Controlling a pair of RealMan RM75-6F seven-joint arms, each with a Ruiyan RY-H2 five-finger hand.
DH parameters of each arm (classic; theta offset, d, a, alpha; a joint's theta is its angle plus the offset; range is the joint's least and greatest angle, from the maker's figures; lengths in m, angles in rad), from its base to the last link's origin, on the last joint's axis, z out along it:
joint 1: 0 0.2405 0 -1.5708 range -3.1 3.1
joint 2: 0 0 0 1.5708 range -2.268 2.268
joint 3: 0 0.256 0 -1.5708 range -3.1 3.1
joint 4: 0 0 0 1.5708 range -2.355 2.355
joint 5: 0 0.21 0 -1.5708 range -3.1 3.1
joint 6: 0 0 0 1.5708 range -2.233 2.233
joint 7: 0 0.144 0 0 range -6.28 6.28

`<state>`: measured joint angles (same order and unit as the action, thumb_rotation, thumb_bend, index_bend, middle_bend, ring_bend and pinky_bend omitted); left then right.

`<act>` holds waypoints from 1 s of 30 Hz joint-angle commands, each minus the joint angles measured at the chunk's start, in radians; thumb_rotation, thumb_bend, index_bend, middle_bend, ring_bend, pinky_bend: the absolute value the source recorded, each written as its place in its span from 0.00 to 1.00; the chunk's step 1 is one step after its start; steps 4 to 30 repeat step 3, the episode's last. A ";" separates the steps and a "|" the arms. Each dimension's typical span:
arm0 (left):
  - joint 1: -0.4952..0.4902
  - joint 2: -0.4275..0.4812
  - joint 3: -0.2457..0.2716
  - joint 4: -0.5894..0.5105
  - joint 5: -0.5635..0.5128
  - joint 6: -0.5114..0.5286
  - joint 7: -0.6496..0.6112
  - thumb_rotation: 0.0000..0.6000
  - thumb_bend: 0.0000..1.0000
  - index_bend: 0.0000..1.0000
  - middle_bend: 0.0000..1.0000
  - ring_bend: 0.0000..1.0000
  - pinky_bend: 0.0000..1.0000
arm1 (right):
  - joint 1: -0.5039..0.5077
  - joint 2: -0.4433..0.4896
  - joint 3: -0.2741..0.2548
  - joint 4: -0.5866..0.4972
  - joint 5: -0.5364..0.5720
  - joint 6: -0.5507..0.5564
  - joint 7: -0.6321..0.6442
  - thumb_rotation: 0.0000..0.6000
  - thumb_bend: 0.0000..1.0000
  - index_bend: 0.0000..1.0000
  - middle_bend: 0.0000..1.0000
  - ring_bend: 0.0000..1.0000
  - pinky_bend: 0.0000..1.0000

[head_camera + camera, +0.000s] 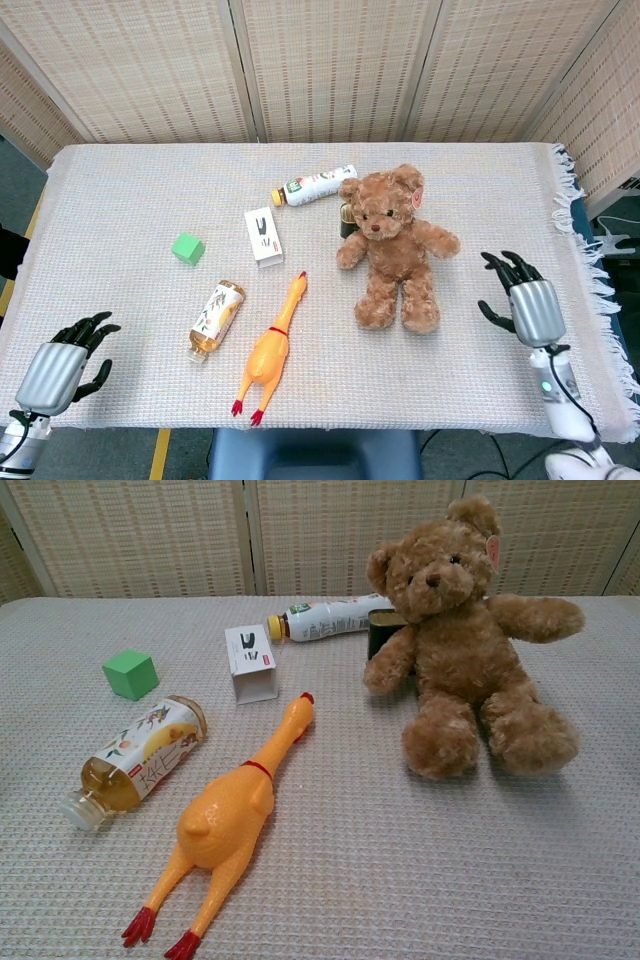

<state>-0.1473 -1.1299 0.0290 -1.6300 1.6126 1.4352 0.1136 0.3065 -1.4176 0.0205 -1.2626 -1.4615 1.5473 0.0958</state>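
Bear [393,251] upright, head toward screen | right hand [527,303] nearby, fingers apart, empty

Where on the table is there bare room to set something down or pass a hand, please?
Bare cloth lies left of the green cube, along the far edge behind the white-label bottle, and between the teddy bear and the right hand. It is crowded mid-table: white box, rubber chicken, tea bottle.

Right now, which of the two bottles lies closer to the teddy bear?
The white-labelled bottle with the yellow cap: it lies right beside the teddy bear's head. The tea bottle with amber liquid lies far left, beyond the rubber chicken.
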 commanded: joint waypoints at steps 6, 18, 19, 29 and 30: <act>0.000 0.000 -0.001 0.000 -0.002 -0.002 0.002 1.00 0.44 0.26 0.13 0.18 0.33 | -0.158 0.237 -0.085 -0.325 0.038 0.016 -0.234 1.00 0.12 0.14 0.32 0.15 0.35; 0.000 0.000 -0.001 0.000 -0.002 -0.002 0.002 1.00 0.44 0.26 0.13 0.18 0.33 | -0.158 0.237 -0.085 -0.325 0.038 0.016 -0.234 1.00 0.12 0.14 0.32 0.15 0.35; 0.000 0.000 -0.001 0.000 -0.002 -0.002 0.002 1.00 0.44 0.26 0.13 0.18 0.33 | -0.158 0.237 -0.085 -0.325 0.038 0.016 -0.234 1.00 0.12 0.14 0.32 0.15 0.35; 0.000 0.000 -0.001 0.000 -0.002 -0.002 0.002 1.00 0.44 0.26 0.13 0.18 0.33 | -0.158 0.237 -0.085 -0.325 0.038 0.016 -0.234 1.00 0.12 0.14 0.32 0.15 0.35; 0.000 0.000 -0.001 0.000 -0.002 -0.002 0.002 1.00 0.44 0.26 0.13 0.18 0.33 | -0.158 0.237 -0.085 -0.325 0.038 0.016 -0.234 1.00 0.12 0.14 0.32 0.15 0.35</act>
